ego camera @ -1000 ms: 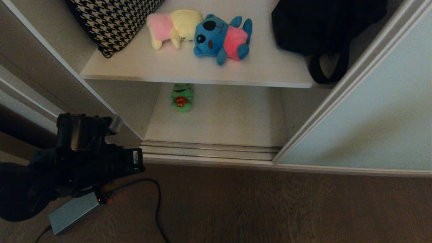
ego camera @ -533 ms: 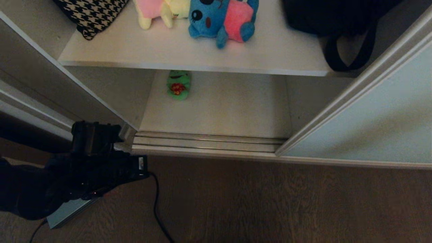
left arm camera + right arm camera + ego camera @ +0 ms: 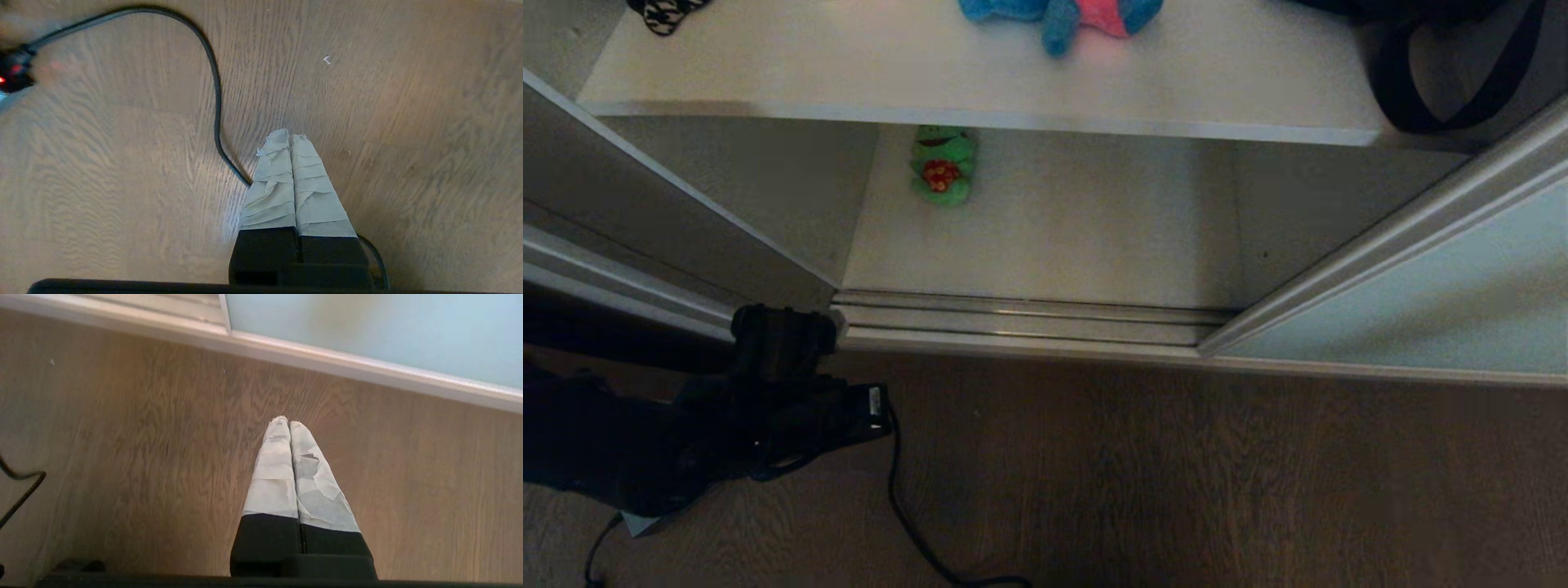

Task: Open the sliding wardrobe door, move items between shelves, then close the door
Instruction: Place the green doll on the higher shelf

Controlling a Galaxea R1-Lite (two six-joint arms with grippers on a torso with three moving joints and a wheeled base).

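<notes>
At far left of the head view: a scrap of black-and-white houndstooth cushion (image 3: pixel 663 10) at the far left corner of the upper shelf (image 3: pixel 849 73), cut by the frame edge. Near left, over the brown wood-grain floor (image 3: pixel 1176 482): left arm, dark, its gripper (image 3: pixel 291 136) pointing down at the floor with the two tape-wrapped fingers (image 3: pixel 273 179) pressed together, nothing between them; a black cable (image 3: pixel 214 94) curves over the boards just beside the fingertips, and a small grey box (image 3: pixel 633 523) shows under the arm. Left of centre, on the lower shelf (image 3: pixel 1094 237): one green plush toy (image 3: pixel 942 165) with a red patch, lying toward the far left part of the board, partly under the front edge of the upper shelf. Centre, near edge of the wardrobe: pale double sliding track (image 3: pixel 1029 322) running left to right. Centre top, on the upper shelf: blue plush toy (image 3: pixel 1062 12) with pink belly, only its near part in frame. Right, on the upper shelf: black bag (image 3: pixel 1445 82), its strap loop hanging over the shelf end. Far right: sliding wardrobe door (image 3: pixel 1445 310), frosted pale blue-green glass in an off-white frame, standing slid to the right with the compartment open. Right gripper (image 3: pixel 289 420): seen in its wrist view only, taped fingers (image 3: pixel 276 473) closed on each other and empty, above the floor near the door's bottom rail.
</notes>
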